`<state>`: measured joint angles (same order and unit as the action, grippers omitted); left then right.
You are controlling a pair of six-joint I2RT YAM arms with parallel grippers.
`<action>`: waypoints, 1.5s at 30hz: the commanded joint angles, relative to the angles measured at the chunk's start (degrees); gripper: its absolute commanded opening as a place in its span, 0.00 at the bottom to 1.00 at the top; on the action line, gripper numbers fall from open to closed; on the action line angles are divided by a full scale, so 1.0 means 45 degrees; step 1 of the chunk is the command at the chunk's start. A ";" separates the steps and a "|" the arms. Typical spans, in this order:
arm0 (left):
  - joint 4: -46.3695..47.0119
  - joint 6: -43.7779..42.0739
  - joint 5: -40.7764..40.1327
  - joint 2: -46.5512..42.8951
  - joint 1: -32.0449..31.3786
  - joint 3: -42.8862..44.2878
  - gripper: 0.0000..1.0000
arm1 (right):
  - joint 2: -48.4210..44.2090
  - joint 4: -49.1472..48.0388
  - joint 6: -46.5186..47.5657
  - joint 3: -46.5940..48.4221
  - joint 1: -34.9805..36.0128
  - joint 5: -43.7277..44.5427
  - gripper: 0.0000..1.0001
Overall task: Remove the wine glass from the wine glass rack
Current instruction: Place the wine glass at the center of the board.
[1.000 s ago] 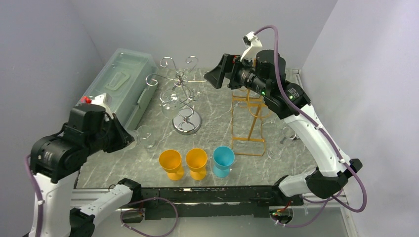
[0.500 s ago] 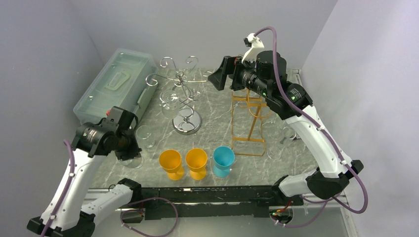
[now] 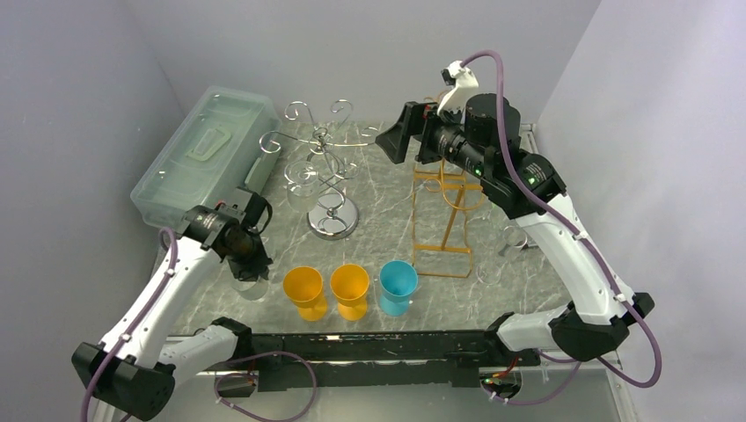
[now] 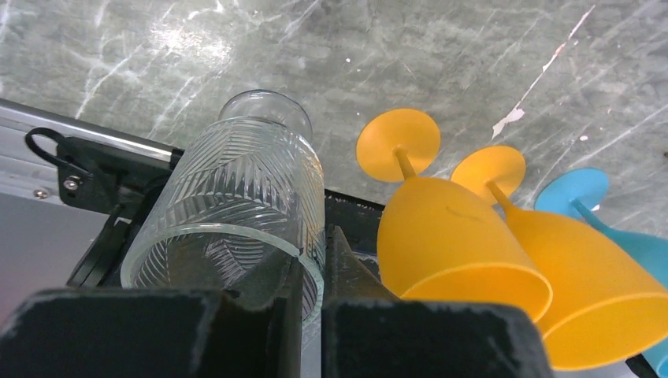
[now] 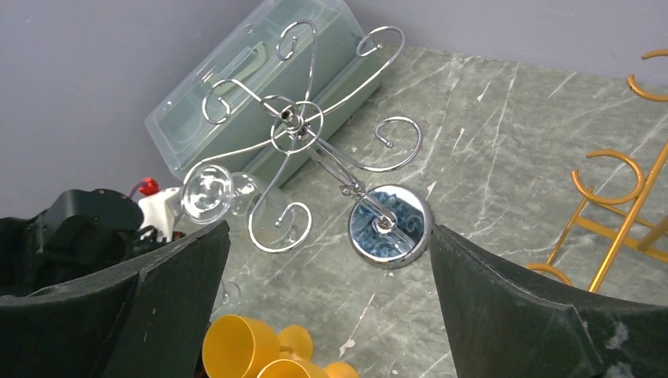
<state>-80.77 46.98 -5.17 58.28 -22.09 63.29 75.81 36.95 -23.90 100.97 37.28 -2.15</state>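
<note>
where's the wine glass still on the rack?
Top view: the wine glass hangs at the left of the chrome rack, beside the plastic box and beyond the orange goblets.

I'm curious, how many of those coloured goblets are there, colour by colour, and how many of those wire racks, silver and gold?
Orange goblets: 2
Blue goblets: 1
Silver wire racks: 1
Gold wire racks: 1
Total: 5
</note>
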 commanded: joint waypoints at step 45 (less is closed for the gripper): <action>0.2297 0.1575 -0.0268 -0.0552 0.0279 -0.1403 0.50 | -0.0872 -0.0243 0.0343 -0.0920 0.0056 0.0442 1.00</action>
<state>-68.40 54.70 -5.89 57.43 -21.08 52.60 73.52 37.06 -22.87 96.47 37.28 -1.37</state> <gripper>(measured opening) 0.481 0.994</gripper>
